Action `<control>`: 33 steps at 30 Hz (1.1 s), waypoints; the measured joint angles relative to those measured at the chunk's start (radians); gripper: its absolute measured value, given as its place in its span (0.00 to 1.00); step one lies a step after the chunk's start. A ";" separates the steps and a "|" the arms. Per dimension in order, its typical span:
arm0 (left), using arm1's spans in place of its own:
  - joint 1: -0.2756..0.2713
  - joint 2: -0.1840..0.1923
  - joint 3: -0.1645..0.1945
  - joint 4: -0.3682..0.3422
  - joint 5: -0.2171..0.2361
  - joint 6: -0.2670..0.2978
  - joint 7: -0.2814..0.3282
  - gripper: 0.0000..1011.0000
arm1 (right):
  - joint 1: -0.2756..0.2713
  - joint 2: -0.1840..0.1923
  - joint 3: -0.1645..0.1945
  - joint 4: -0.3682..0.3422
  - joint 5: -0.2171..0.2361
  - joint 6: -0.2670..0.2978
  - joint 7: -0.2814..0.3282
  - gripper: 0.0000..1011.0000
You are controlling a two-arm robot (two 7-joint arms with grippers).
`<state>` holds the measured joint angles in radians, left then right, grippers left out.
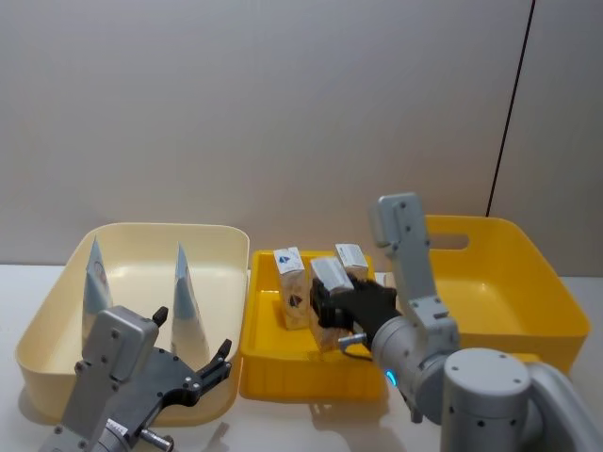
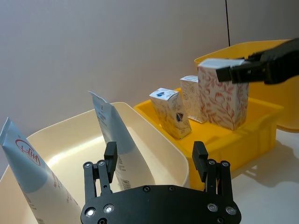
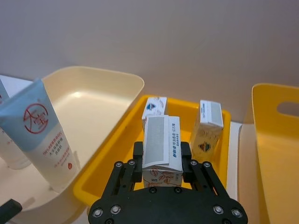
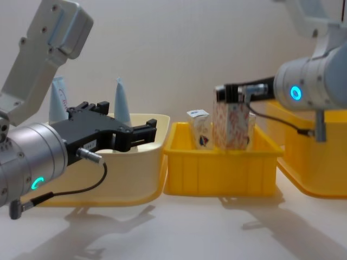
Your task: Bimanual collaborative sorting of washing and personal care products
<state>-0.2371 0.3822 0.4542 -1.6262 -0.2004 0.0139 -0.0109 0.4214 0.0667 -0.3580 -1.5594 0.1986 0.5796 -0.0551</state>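
1. Right arm. I see the right gripper (image 1: 332, 303) over the small yellow tray (image 1: 311, 379) in the middle of the table (image 1: 283, 426). Its two black fingers are clamped on the upper part of the middle carton (image 3: 161, 140), one on each side. This carton stands upright and carries an orange leaf print. Its base sits below the tray rim. I cannot tell whether the base touches the tray floor.

2. Other cartons. The left carton (image 1: 292, 287) stands in the same tray, just left of the gripped one, tilted slightly. The far carton (image 1: 350, 259) stands upright behind and to the right, close to the tray's far wall.

3. Left arm. I see the left gripper (image 2: 155, 151) at the near edge of the cream tub (image 1: 160, 229), which is on the left side of the table. Its fingers are spread wide apart and hold nothing.

4. Tubes. Two pale blue-and-white tubes stand in the cream tub with their crimped ends up. The left tube (image 1: 94, 287) leans at the tub's left wall and shows red lettering. The right tube (image 1: 184, 301) stands nearer the middle of the tub, just beyond the left gripper's fingers and apart from them.

5. Containers. The cream tub touches the tray's left side. The large yellow tub (image 1: 528, 282) stands to the tray's right.
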 joint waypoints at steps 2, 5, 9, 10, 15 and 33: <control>0.000 0.000 0.000 0.000 0.000 0.000 0.000 0.99 | 0.000 0.004 0.002 -0.010 0.000 -0.012 0.008 0.44; 0.000 0.000 0.000 0.000 0.000 0.000 0.000 0.99 | 0.000 0.012 0.009 -0.034 0.000 -0.035 0.021 0.44; 0.000 0.000 0.000 0.000 0.000 0.000 0.000 0.99 | 0.003 0.025 0.022 -0.064 0.002 -0.059 0.036 0.44; 0.000 0.000 0.000 0.000 0.000 0.000 0.000 0.99 | 0.005 0.030 0.029 -0.076 0.002 -0.069 0.043 0.44; 0.000 0.000 0.000 0.000 0.000 0.000 0.000 0.99 | 0.021 0.053 0.061 -0.118 0.004 -0.096 0.062 0.44; 0.000 0.000 0.000 0.000 0.000 0.000 0.000 0.99 | 0.068 0.157 0.211 -0.168 -0.016 -0.122 0.077 0.44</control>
<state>-0.2372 0.3821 0.4542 -1.6262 -0.2004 0.0139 -0.0109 0.4890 0.2233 -0.1474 -1.7279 0.1830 0.4580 0.0220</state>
